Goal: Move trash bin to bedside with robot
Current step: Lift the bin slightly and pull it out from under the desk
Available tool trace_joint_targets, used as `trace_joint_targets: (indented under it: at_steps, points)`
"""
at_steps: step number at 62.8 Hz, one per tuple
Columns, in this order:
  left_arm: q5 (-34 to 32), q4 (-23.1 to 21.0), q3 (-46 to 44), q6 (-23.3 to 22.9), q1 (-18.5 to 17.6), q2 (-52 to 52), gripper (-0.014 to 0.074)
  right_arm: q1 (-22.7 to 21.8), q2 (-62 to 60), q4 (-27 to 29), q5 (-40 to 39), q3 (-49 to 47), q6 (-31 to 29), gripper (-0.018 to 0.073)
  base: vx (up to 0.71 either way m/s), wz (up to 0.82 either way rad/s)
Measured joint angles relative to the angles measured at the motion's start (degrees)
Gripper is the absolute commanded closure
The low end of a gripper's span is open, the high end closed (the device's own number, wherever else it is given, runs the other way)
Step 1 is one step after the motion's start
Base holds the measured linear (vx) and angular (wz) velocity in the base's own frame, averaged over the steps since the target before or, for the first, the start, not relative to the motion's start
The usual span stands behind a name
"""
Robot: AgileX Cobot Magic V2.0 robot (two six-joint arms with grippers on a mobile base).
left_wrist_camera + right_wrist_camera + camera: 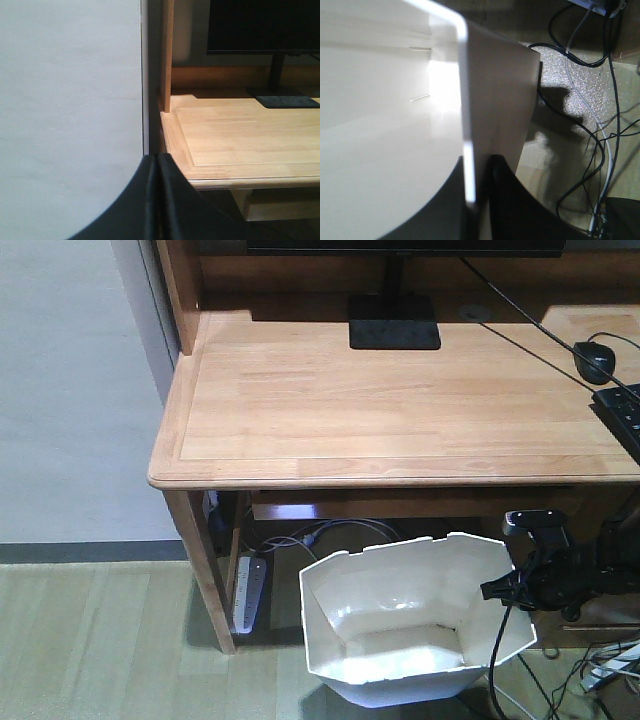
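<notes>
- The white bin [400, 585] hangs tilted above the floor just in front of the counter [300, 410], below its front edge and toward its right half, open and empty.
- No bed shows in any view, so I judge the carry to the bed has hardly begun: the bin is gripped, but all of the travel away from the counter is left.
- The right tool [500, 590] sits below the counter's front edge, at the bin's right-hand rim.
- From the right wrist view, the right tool [477, 212] straddles the bin's thin wall [495, 90], one finger inside and one outside, closed on it near the top edge.
- So the bin hangs to the left of that tool and partly under it, with only the rim caught.
- The left tool [157, 200] is level with the counter's left front corner, off its edge and facing the wall beside it; its fingers are pressed together and hold nothing.
- Loose cables [590, 110] lie on the floor under the counter's right end, close to the bin, and could snag as it is carried off.
- A power strip [250, 590] leans by the counter's left leg, apart from the bin.
</notes>
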Motion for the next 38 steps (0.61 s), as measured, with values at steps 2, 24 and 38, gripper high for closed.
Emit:
trace_joint_targets:
  at_steps: [2, 24, 38]
  points:
    - [0.0, 0.0, 0.0, 0.0, 0.0, 0.0, 0.0602, 0.0, -0.34, 0.0, 0.3, 0.38, 0.0, 0.0566, 0.0, 0.0]
    - [0.0, 0.0, 0.0, 0.0, 0.0, 0.0, 0.0602, 0.05, -0.65, -0.59, 2.28, 1.44, -0.02, 0.0566, 0.0, 0.0]
    - [0.0, 0.0, 0.0, 0.0, 0.0, 0.0, 0.0602, 0.05, -0.65, -0.63, 1.73, 1.48, -0.07, 0.0566, 0.0, 0.0]
